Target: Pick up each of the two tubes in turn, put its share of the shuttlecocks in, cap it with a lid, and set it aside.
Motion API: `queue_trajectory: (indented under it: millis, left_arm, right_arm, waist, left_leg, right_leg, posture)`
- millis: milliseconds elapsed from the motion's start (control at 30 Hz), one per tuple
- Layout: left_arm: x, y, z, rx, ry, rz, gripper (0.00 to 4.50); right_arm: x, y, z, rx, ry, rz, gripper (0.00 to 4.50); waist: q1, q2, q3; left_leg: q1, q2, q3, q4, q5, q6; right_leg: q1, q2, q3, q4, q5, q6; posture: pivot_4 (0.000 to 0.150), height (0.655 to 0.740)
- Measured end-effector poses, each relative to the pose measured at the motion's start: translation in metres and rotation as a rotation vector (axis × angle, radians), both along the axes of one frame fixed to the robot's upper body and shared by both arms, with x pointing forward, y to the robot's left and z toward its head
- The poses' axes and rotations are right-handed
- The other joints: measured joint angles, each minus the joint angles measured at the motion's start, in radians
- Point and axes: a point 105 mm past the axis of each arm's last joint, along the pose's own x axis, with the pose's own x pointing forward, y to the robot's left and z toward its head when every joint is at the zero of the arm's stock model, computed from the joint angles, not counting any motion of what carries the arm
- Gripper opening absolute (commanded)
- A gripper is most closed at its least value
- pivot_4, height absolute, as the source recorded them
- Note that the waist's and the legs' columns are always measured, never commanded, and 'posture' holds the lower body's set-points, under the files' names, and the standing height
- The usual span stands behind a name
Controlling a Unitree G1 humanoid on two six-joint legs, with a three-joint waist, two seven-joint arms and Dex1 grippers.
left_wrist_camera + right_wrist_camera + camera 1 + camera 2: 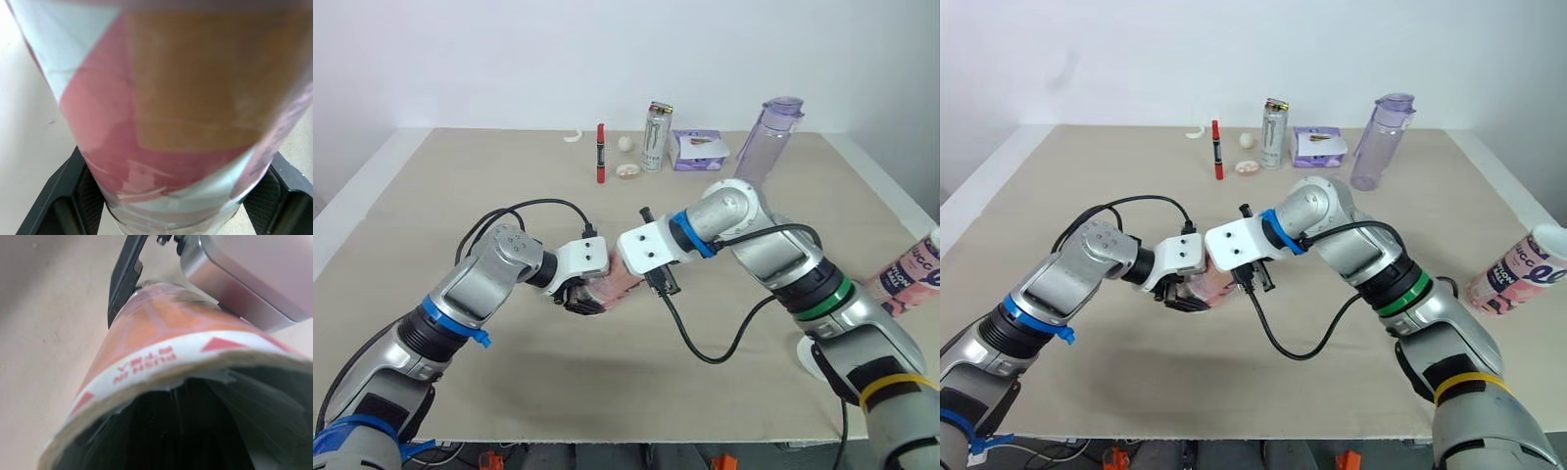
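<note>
Over the middle of my matte beige table (pixel 431 215), with a plain white wall behind, the pink cardboard tube (pixel 612 286) is held low with its long axis tilted upwards from left to right. Its open, dark mouth with the red-lettered rim faces the right gripper (pixel 631 274), which is shut. My left gripper (pixel 579 294) is clamped on the tube, its ribbed black fingers (pixel 58 196) pressing both sides. The second tube (pixel 1518 274) stands upright at the table's right edge, and a clear bottle (pixel 766 137) and a can (pixel 656 135) stand at the far edge.
</note>
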Motion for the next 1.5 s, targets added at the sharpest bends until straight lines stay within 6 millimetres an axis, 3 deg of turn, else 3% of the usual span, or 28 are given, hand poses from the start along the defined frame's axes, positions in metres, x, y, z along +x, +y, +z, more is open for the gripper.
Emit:
queue_trajectory:
  millis: [67,533,733,967,1300,1400,1433,1500]
  left_arm:
    - [0.001,0.002,-0.002,0.007,-0.003,0.014,3.46]
    - [0.0,0.003,-0.005,0.008,0.003,0.016,3.46]
    - [-0.002,0.001,-0.003,0.001,-0.004,-0.004,3.46]
    - [-0.003,-0.001,-0.001,-0.006,-0.008,-0.021,3.46]
    - [-0.003,-0.002,-0.001,-0.009,-0.011,-0.026,3.46]
    - [-0.003,-0.003,-0.001,-0.021,-0.008,-0.025,3.46]
    - [-0.003,-0.004,-0.001,-0.038,-0.008,-0.031,3.46]
    - [-0.003,-0.003,-0.001,-0.055,-0.006,-0.034,3.46]
  right_arm:
    - [0.001,0.004,-0.005,-0.03,0.004,0.022,0.14]
    - [-0.002,0.006,-0.006,-0.05,0.062,0.04,0.14]
    - [-0.004,-0.002,0.009,0.054,0.18,0.001,0.14]
    - [-0.005,-0.021,0.029,0.116,0.195,-0.032,0.14]
    - [-0.008,-0.028,0.031,0.114,0.209,-0.049,0.14]
    - [-0.008,-0.04,0.04,0.157,0.219,-0.083,0.14]
    - [-0.01,-0.06,0.049,0.22,0.26,-0.136,0.14]
    - [-0.01,-0.079,0.057,0.269,0.28,-0.198,0.14]
  waist:
    - [-0.003,0.0,0.0]
    - [-0.003,-0.001,-0.011]
    - [0.003,-0.001,-0.009]
    - [0.008,-0.001,-0.009]
    - [0.008,-0.002,-0.008]
    - [0.012,-0.002,-0.008]
    - [0.016,-0.002,-0.008]
    - [0.019,-0.003,-0.007]
  left_leg:
    - [0.009,0.0,0.0,-0.004,0.0,0.0]
    - [0.01,0.0,-0.001,-0.005,0.0,0.0]
    - [0.002,0.0,-0.001,-0.005,0.0,0.0]
    - [-0.004,-0.001,-0.001,-0.005,0.0,0.0]
    - [-0.005,-0.001,-0.001,-0.005,0.0,0.0]
    - [-0.007,-0.001,-0.001,-0.005,0.0,0.0]
    - [-0.008,-0.001,-0.001,-0.005,0.0,0.0]
    - [-0.009,-0.001,-0.001,-0.005,0.0,0.0]
  right_leg:
    - [0.002,0.0,0.0,0.0,0.002,-0.003]
    - [0.001,0.001,0.0,0.0,0.001,-0.005]
    - [-0.003,0.001,0.001,0.0,0.0,-0.004]
    - [-0.005,0.001,0.001,0.0,-0.002,-0.002]
    - [-0.006,0.001,0.001,-0.001,-0.002,-0.002]
    - [-0.006,0.0,0.001,-0.002,-0.003,-0.002]
    - [-0.007,0.0,0.001,-0.003,-0.003,-0.001]
    - [-0.007,-0.001,0.001,-0.004,-0.003,-0.001]
  posture:
    - [0.15,0.74]
    - [0.15,0.74]
    - [0.15,0.74]
    - [0.15,0.74]
    - [0.15,0.74]
    - [0.15,0.74]
    - [0.15,0.74]
    - [0.15,0.74]
